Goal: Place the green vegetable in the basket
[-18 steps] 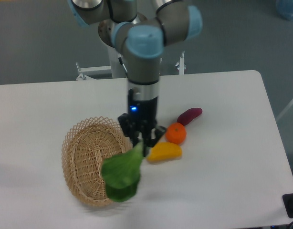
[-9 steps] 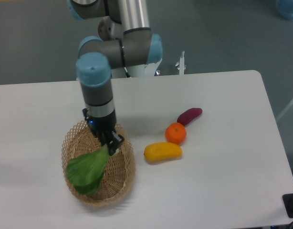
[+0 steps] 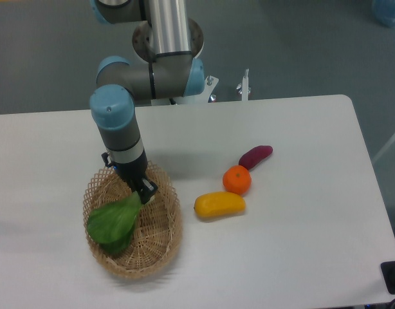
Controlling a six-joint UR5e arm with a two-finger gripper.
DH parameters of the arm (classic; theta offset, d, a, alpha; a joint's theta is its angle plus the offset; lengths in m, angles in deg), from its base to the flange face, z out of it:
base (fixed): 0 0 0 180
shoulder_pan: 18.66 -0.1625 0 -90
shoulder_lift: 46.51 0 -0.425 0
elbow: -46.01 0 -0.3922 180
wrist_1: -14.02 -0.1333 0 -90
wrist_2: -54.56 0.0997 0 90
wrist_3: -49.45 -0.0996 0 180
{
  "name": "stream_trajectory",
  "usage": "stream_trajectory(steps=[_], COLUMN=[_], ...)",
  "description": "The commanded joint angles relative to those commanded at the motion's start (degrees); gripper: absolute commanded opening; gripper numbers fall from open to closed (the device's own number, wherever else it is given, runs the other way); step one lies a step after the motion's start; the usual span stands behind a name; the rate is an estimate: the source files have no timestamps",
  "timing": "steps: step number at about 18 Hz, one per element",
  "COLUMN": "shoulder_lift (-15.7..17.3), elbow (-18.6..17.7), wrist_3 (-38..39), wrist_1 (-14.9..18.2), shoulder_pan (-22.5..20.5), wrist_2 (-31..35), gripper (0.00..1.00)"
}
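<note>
Over the basket (image 3: 160, 241) my gripper (image 3: 145, 192) pinches the stem end of the green vegetable (image 3: 114, 222), whose leaves hang down to the lower left, inside the wicker rim. Well apart to the side lie the yellow vegetable (image 3: 219, 205), orange fruit (image 3: 237, 179) and purple vegetable (image 3: 255, 156) on the table (image 3: 300, 244).

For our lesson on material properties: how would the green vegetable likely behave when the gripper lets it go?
Held by its stem end in the gripper, the green vegetable keeps its leaves spread, so it is probably fairly stiff and light. Over the basket, its flat shape should settle, not roll.
</note>
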Motion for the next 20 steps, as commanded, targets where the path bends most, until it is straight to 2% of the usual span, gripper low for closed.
stream_trajectory(steps=[7,8,9,10,11,17,20], shoulder_lift=[-0.88,-0.97,-0.88,-0.79,-0.79,0.52,1.67], elbow=[0.35,0.35,0.53,0.79,0.97,2.19,4.47], wrist_3=[-0.26,-0.26,-0.26,-0.35,-0.26,-0.35,-0.35], wrist_1=[0.00,0.00,0.00,-0.09,-0.09,0.09,0.26], shoulder_pan=[0.53,0.53,0.53,0.44,0.44,-0.52,-4.38], wrist_2=[0.00,0.00,0.00,0.00,0.09,0.00,-0.17], gripper=[0.40,0.50,0.65,0.87,0.97,1.00,0.99])
